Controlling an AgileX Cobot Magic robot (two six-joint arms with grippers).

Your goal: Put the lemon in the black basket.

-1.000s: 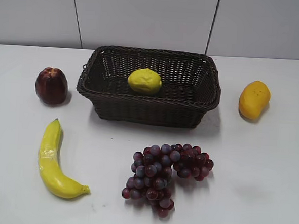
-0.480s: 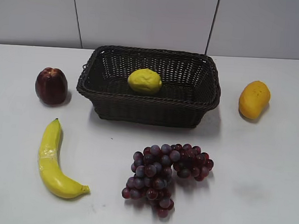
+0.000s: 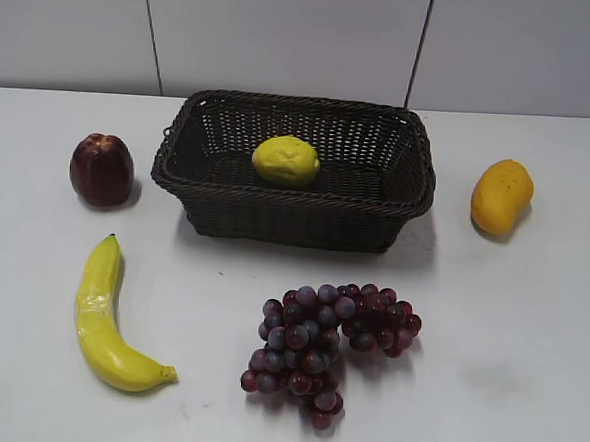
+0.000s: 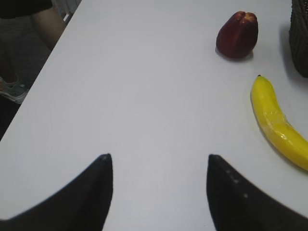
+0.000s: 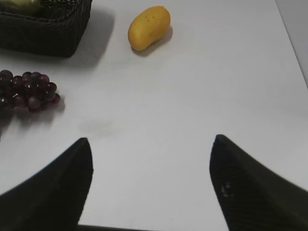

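The pale yellow lemon (image 3: pixel 286 160) lies inside the black basket (image 3: pixel 406 203) at the back middle of the table. A sliver of the lemon (image 5: pixel 21 5) and a basket corner (image 5: pixel 48 36) show in the right wrist view; the basket's edge (image 4: pixel 301 43) shows in the left wrist view. My left gripper (image 4: pixel 156 159) is open and empty over bare table at the left. My right gripper (image 5: pixel 151 142) is open and empty over bare table at the right. Neither gripper appears in the exterior view.
A dark red apple (image 3: pixel 102 169) sits left of the basket, a banana (image 3: pixel 104 320) at the front left, purple grapes (image 3: pixel 323 343) in front of the basket, an orange-yellow mango (image 3: pixel 501 197) at the right. The table's left edge (image 4: pixel 43 77) is near the left gripper.
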